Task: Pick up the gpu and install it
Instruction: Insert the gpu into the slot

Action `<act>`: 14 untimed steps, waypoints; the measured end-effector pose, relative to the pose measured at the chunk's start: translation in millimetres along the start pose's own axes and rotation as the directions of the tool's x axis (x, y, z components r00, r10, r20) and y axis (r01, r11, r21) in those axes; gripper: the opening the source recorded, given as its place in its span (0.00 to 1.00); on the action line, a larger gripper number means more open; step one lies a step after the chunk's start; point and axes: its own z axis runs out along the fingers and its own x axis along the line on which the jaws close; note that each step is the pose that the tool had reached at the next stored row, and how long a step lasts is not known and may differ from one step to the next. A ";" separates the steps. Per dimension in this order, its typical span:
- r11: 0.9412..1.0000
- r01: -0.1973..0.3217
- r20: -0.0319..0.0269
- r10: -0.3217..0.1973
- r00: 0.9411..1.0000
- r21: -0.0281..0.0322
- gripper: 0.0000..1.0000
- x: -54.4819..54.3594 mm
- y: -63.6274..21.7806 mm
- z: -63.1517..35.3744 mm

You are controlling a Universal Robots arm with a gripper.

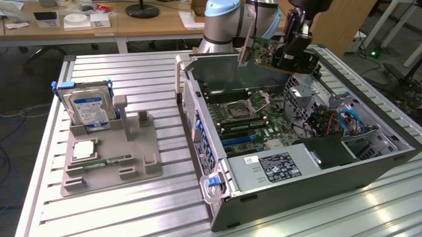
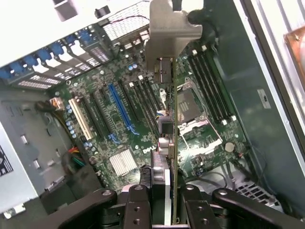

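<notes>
Clamping thin flat gpu [image 2: 170,129] between black fingers [image 2: 138,202] over motherboard [image 2: 119,109].

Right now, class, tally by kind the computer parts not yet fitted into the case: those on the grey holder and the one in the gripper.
hard drive: 1
memory stick: 1
square silver chip: 1
gpu, held in the gripper: 1
Total: 4
</notes>
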 end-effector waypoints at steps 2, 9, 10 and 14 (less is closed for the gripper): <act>1.000 0.027 0.000 -0.027 1.000 0.000 0.29 0.0 0.0 0.0; 0.992 0.126 -0.001 -0.126 0.992 -0.001 0.29 0.0 0.0 0.2; 0.990 0.141 -0.002 -0.141 0.990 -0.001 0.29 0.0 0.0 0.3; 0.980 0.197 -0.002 -0.197 0.980 -0.001 0.29 0.0 0.0 0.4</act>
